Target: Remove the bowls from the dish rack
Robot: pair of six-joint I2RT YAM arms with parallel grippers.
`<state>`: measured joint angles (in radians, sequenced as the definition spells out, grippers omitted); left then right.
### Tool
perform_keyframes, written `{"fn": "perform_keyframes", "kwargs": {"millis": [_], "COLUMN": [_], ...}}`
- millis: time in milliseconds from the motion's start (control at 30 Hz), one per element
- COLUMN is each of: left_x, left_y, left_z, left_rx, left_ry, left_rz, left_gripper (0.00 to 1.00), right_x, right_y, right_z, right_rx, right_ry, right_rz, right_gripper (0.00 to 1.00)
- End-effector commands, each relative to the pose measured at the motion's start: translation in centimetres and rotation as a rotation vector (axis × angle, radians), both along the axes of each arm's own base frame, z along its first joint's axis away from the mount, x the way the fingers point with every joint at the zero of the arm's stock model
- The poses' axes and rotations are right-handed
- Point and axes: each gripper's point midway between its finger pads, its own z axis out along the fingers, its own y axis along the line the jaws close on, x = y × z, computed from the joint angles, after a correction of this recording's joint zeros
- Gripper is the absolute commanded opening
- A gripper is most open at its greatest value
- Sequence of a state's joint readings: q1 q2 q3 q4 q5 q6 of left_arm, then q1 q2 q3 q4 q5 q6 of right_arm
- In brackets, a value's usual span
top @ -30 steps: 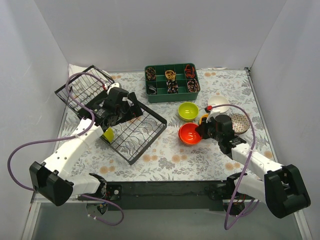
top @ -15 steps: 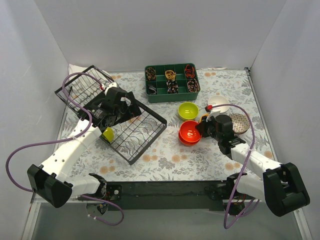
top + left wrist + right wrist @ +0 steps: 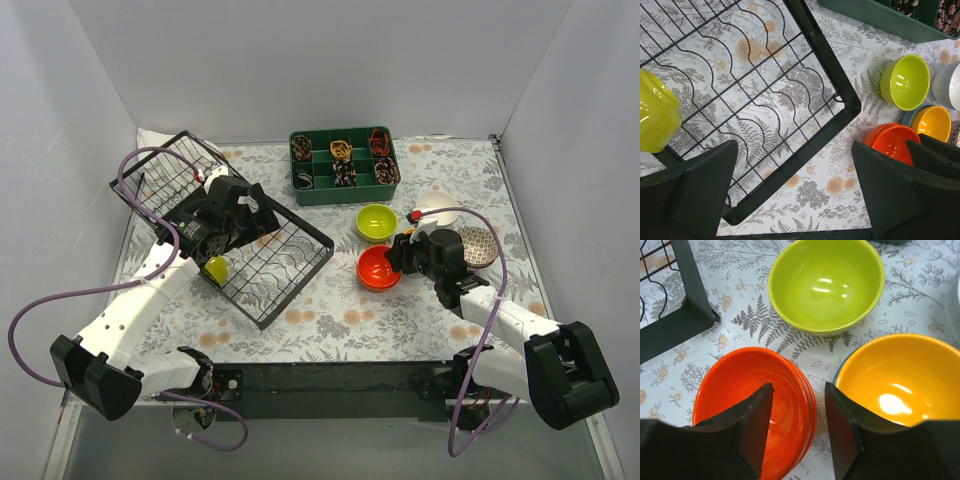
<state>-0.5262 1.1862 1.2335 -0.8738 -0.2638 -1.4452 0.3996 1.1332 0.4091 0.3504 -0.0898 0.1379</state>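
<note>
The right gripper (image 3: 799, 390) has parted its fingers. They now stand loose on both sides of the red bowl's (image 3: 740, 385) rim, which was tilted in their pinch one second ago. The bowl sits in another red bowl on the table (image 3: 735, 320), outside the dish rack (image 3: 815, 145). Over the rack the left gripper (image 3: 794, 147) stays spread wide, near a lime-yellow bowl (image 3: 655, 117).

- Lime bowl (image 3: 826, 287), red bowl (image 3: 755, 390) and yellow bowl (image 3: 900, 385): smooth, glossy glaze with bright highlights.
- Rack (image 3: 850, 107): black wire, matt coated frame.
- Tray (image 3: 345, 190): green plastic, faint sheen.
- Table cover (image 3: 755, 322): matt floral print.
- Right fingers (image 3: 752, 435): matt black plastic.
</note>
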Motion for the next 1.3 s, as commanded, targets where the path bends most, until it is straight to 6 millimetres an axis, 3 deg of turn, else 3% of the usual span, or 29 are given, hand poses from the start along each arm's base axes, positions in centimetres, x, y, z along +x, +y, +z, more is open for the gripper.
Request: {"fn": "perform_keyframes", "kwargs": {"millis": [0, 167, 300, 600, 700, 933, 1267], "left_x": [-0.3, -0.5, -0.7, -2.2, -2.5, -1.1, -0.4], "left_y": [0.9, 1.7, 2.8, 7.0, 8.2, 11.4, 13.3], "left_z": [1.3, 0.9, 0.4, -2.0, -2.7, -5.8, -9.4], "left_rx": [-0.004, 0.025, 0.059, 0.178, 0.197, 0.185, 0.187], "left_ry": [-0.032, -0.018, 0.003, 0.09, 0.082, 0.12, 0.221], "left_rz": [0.035, 0.07, 0.127, 0.37, 0.432, 0.511, 0.537], "left_gripper": [0.98, 0.98, 0.98, 0.98, 0.94, 0.88, 0.88], "right_x": [0.9, 1.6, 1.5, -0.2, -0.9, -2.1, -3.3], "right_y": [0.4, -0.8, -1.2, -0.5, -0.3, 0.0, 0.0], "right_z": [3.6, 5.7, 7.7, 10.0, 10.2, 9.7, 8.7], "right_rx": [0.025, -0.017, -0.019, 0.017, 0.032, 0.043, 0.044], "right_ry": [-0.128, -0.162, -0.183, -0.169, -0.16, -0.138, -0.112], "right_rz": [0.014, -0.042, -0.056, 0.003, 0.02, 0.059, 0.083], "right_gripper": [0.57, 0.83, 0.91, 0.93, 0.93, 0.92, 0.92]}}
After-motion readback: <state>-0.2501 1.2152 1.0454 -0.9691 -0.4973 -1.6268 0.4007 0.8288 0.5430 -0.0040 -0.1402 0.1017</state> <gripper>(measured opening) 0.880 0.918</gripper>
